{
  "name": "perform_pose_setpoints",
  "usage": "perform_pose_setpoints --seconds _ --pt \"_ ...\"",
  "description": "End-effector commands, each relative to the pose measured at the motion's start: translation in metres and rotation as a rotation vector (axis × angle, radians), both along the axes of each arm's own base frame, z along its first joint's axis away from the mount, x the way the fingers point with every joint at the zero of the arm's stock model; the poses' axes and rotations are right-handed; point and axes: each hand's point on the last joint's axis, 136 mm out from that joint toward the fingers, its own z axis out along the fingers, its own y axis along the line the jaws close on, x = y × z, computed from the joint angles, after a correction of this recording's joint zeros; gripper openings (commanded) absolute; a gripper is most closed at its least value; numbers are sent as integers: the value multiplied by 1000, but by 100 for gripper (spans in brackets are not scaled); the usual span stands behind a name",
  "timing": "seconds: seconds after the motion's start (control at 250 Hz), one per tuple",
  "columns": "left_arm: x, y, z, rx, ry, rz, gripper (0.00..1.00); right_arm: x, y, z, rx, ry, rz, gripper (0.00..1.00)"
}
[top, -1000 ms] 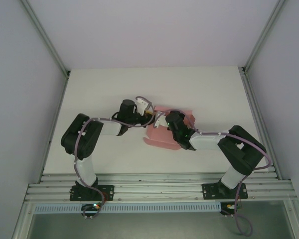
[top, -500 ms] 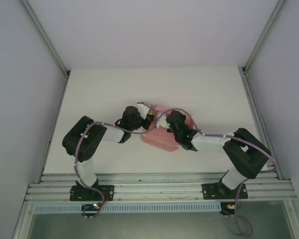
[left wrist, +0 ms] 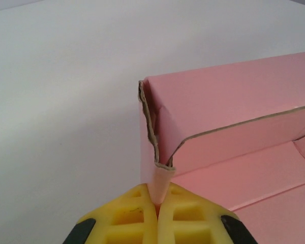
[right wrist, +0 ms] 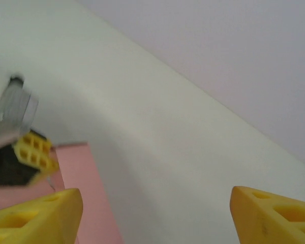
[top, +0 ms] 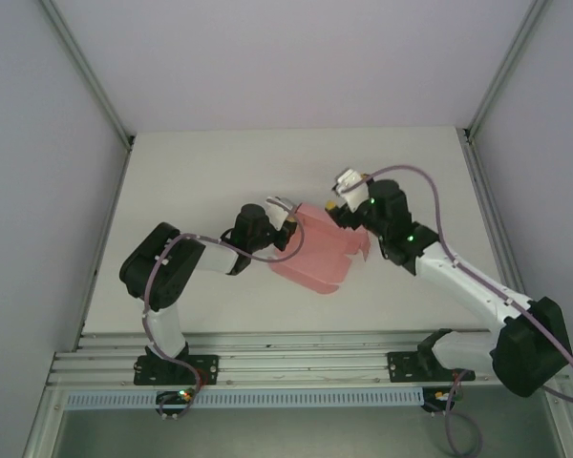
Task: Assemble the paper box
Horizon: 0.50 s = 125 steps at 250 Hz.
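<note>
The paper box (top: 317, 260), pink card partly folded up, sits near the middle of the white desk (top: 196, 172), between the 2 arms. The left hand (left wrist: 157, 202) is closed on a corner flap at the box's left end, its yellow fingers (left wrist: 129, 213) pressed together with the card pinched between them. The right hand (right wrist: 156, 206) hangs by the box's far edge, its 2 fingers spread wide and gripping nothing, with pale desk showing between them
</note>
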Motion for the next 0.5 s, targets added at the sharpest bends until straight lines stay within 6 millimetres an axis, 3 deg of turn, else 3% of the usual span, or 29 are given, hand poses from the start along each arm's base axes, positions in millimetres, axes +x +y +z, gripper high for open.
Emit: perform_pose_setpoints --seconds 0.0,0.136,0.256,0.495 --pt "-5 -13 5 8 -14 -67 0 -3 22 -31 164 312 41 76" --pt "-6 -16 3 13 -9 -78 0 20 31 -61 129 456 27 73" --pt "-6 -17 1 18 -5 -82 0 29 34 -92 137 586 38 67" --pt "-7 -19 -3 32 14 -96 0 24 43 -136 163 729 65 60"
